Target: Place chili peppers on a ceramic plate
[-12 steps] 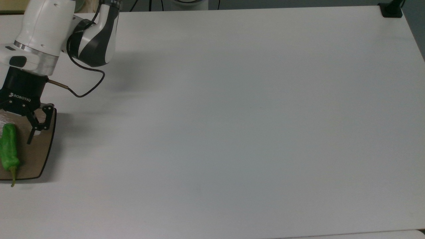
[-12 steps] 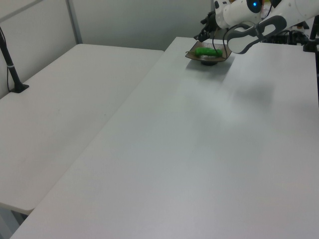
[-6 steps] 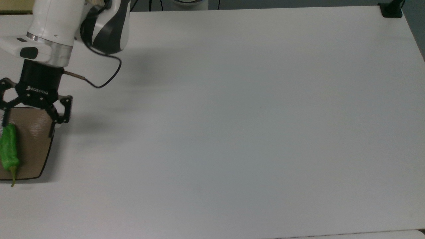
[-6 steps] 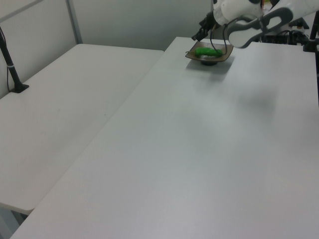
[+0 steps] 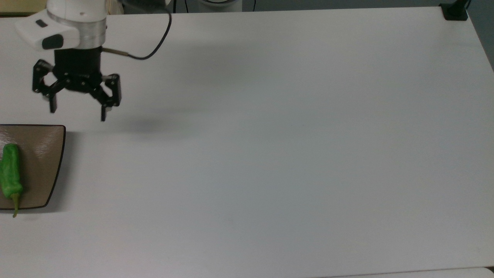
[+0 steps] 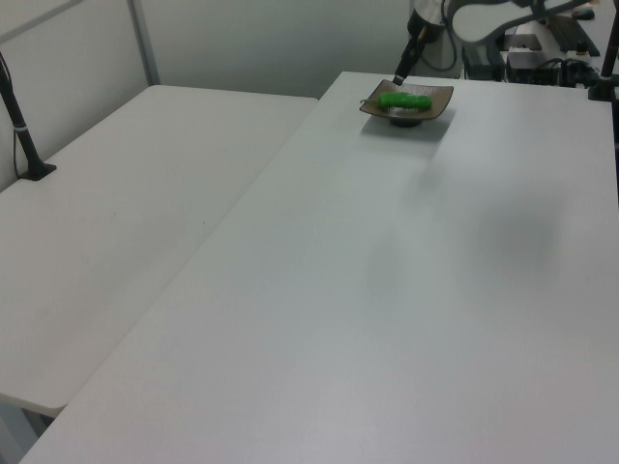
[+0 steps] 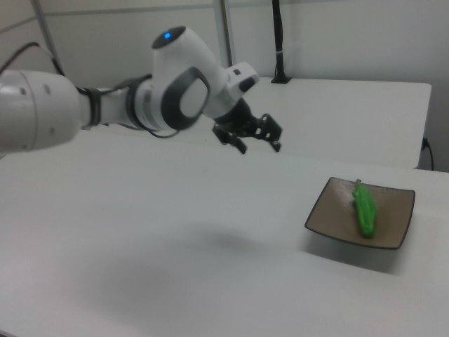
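Hovering above the white table, the black two-finger gripper hung with its fingers spread wide and nothing between them, clear of the glossy tan-brown squarish ceramic plate and off toward the top view's upper right of it. The bright green wrinkled chili pepper lay lengthwise on that plate, stem tip poking over the plate's near edge in the top view; the right view showed the pepper resting near the plate's middle. Judged from this, the step in hand was repositioning the open gripper; the next move probably called for bringing it back down to the pepper without clipping the plate rim. The top view cut off the plate's left part at the frame edge. In the left view the plate and pepper sat far off and small, with the arm partly cropped at the top edge.
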`<action>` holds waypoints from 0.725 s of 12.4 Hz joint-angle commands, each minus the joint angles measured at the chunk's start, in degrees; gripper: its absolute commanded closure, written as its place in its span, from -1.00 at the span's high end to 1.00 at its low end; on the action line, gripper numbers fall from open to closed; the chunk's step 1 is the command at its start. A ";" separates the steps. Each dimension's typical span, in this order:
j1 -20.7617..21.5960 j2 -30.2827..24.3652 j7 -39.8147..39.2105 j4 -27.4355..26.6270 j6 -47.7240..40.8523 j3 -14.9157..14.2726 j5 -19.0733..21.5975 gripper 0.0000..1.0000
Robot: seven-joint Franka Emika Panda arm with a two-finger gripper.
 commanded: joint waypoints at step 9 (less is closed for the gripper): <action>8.47 -6.51 10.30 0.96 -30.54 1.41 15.01 1.00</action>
